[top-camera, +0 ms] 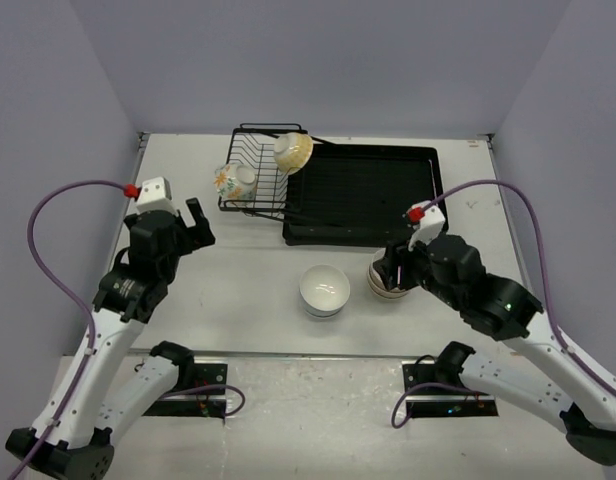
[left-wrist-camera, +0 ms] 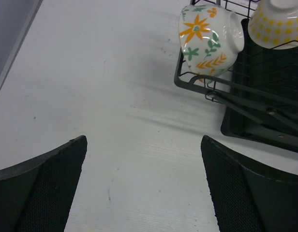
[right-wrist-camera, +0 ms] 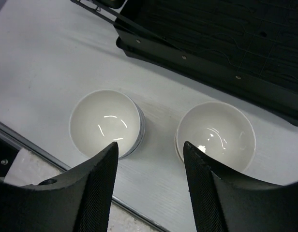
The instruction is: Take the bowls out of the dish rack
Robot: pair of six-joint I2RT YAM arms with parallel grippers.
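Right gripper (right-wrist-camera: 149, 162) hangs empty, jaws partway apart, over the white bowls (right-wrist-camera: 106, 123) on the near table; left gripper (left-wrist-camera: 144, 145) gapes wide. Flowered bowl (left-wrist-camera: 207, 36) and yellow-dotted bowl (left-wrist-camera: 279, 21) sit tipped in the dish rack (top-camera: 363, 195), at its far-left wire end. Glazed ceramic: slick, chippable, light, so I'd pinch a rim.

Four bowl spots show in all. Two bowls sit at the dish rack (top-camera: 368, 190): one flowered bowl (left-wrist-camera: 207, 38) and one yellow-dotted bowl (left-wrist-camera: 277, 26). Two white bowls stand on the table (top-camera: 238, 270) near the middle of its near edge, one left white bowl (right-wrist-camera: 105, 123) and one right white bowl (right-wrist-camera: 216, 135). Each seems to top a stack, but the number beneath cannot be counted. There is one dish rack and one table. There are two arms, each with one tool: the left tool (left-wrist-camera: 143, 145) and the right tool (right-wrist-camera: 150, 147), two fingers apiece.
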